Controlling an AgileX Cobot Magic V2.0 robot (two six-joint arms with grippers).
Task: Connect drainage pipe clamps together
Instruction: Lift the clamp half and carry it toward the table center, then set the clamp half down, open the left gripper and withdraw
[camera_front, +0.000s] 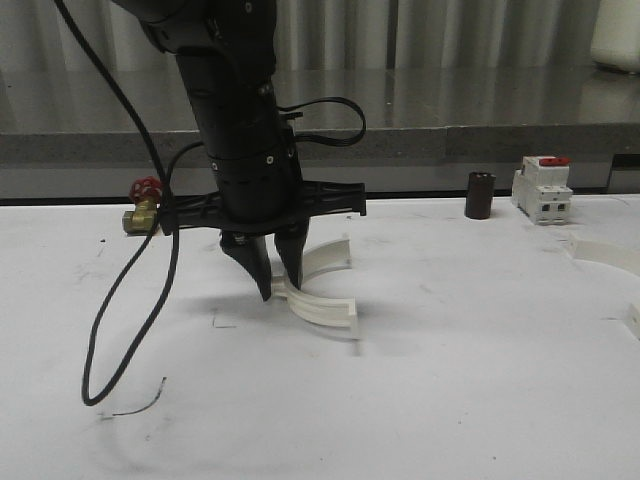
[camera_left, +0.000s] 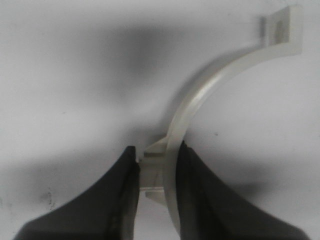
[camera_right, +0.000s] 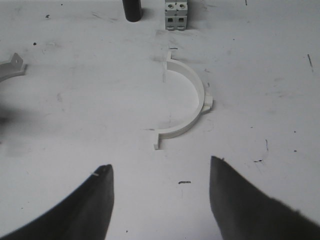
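Note:
My left gripper (camera_front: 278, 278) points down at the white table and is shut on one white half-ring clamp (camera_front: 325, 305). In the left wrist view its fingers (camera_left: 200, 190) pinch that clamp (camera_left: 210, 90) across the band at the outer lug, and the arc curves away to a flat end tab. The second clamp (camera_right: 192, 100) lies flat on the table ahead of my right gripper (camera_right: 161, 172), which is open with nothing between its fingers. Part of that clamp (camera_front: 608, 254) shows at the far right of the front view. The two clamps are well apart.
A white breaker with a red switch (camera_front: 542, 190) and a dark cylinder (camera_front: 480, 195) stand at the back right. A brass valve with a red handle (camera_front: 143, 205) sits behind the left arm. A black cable (camera_front: 120, 320) hangs in a loop to the table.

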